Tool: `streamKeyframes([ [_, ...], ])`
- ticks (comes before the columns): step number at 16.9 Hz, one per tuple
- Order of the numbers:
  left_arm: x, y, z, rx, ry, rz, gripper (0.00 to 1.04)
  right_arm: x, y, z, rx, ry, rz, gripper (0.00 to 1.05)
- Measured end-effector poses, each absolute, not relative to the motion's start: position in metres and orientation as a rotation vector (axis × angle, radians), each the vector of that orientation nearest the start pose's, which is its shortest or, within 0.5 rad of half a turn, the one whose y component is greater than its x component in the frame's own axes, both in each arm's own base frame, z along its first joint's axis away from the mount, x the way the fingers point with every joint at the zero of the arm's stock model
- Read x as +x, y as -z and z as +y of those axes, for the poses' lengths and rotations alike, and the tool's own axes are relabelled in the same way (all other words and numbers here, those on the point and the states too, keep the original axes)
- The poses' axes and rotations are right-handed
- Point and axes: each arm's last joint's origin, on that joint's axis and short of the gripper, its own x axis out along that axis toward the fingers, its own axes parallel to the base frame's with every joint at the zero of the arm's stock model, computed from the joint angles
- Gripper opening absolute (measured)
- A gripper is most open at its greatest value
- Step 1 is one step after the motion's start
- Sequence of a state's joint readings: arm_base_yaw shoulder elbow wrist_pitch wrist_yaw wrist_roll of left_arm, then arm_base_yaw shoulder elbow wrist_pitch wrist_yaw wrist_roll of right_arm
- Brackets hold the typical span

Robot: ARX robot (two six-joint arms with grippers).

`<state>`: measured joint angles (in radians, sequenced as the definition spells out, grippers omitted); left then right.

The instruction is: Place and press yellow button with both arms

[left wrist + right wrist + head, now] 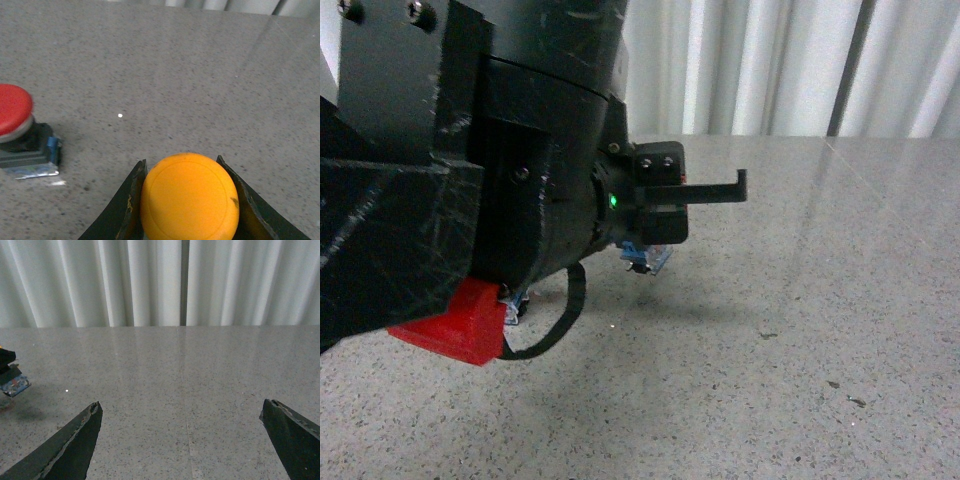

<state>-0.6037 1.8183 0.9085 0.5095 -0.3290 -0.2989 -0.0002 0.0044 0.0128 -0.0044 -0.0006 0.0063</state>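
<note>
Here, the left end effector (181, 161) is clamping the yellow button (189, 197) by its cap. In the left wrist view the two black fingers (127, 212) are pressing against opposite sides of the round yellow cap, which is filling the gap between them. In the front view the left arm (470, 170) is occupying most of the left half of the picture. One finger is pointing toward the right, and the button's blue-grey base (646, 258) is hanging just below the wrist. The base appears to be clear of the desk (800, 360), with a faint shadow lying beneath it. The right wrist view is catching this base at its edge, likewise above a shadow on the speckled surface. The right end effector (181, 409) is standing wide apart, its two dark fingertips (80, 440) gripping and touching nothing. A red-capped button (14, 112) is sitting upright on the desk beside the left end effector, apart from the yellow one, its grey block base resting on the surface. White curtains (150, 280) are hanging behind the far edge of the desk. A red shape under the left arm in the front view is a block fixed to the arm itself.
</note>
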Motion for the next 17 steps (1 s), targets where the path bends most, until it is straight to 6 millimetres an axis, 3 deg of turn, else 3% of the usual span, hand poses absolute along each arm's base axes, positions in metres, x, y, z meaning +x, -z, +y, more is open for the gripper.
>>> streamKeyframes([
  [3, 0.301, -0.160, -0.216, -0.123, 0.223, 0.412, 0.33, 0.097, -0.167, 0.000, 0.006, 0.000, -0.004, 0.98],
  [13, 0.297, -0.152, -0.218, -0.133, 0.182, 0.464, 0.33, 0.097, -0.167, 0.000, 0.006, 0.000, -0.004, 0.98],
  [16, 0.297, -0.151, -0.218, -0.137, 0.185, 0.474, 0.57, 0.097, -0.167, 0.000, 0.006, 0.000, -0.004, 0.98],
  [17, 0.297, -0.151, -0.219, -0.139, 0.193, 0.476, 0.88, 0.097, -0.167, 0.000, 0.006, 0.000, -0.004, 0.98],
])
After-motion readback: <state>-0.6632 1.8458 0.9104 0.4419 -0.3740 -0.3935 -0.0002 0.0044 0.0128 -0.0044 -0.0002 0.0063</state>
